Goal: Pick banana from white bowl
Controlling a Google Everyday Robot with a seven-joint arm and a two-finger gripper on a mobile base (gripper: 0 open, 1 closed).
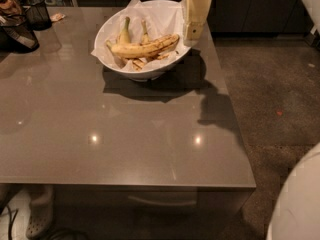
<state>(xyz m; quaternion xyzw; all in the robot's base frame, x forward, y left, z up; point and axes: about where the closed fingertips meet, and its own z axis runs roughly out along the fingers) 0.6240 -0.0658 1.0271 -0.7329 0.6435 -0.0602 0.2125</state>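
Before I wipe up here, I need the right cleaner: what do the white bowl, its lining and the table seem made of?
White bowl: glazed ceramic or hard plastic, by its smooth gloss. Lining: thin white paper, crumpled and creased past the rim. Table: polished grey laminate or stone; it mirrors lights. The tool, cream plastic by its look, hangs at the bowl's right rim.

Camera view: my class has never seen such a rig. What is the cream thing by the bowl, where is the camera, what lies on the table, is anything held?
One camera looks down on a grey table; its mounting isn't known. The cream part at the top is the robot arm's pincer, hanging at the right rim of the white bowl. The paper-lined bowl holds a long banana and smaller ones. A black mesh cup stands far left. The banana lies loose, not held.
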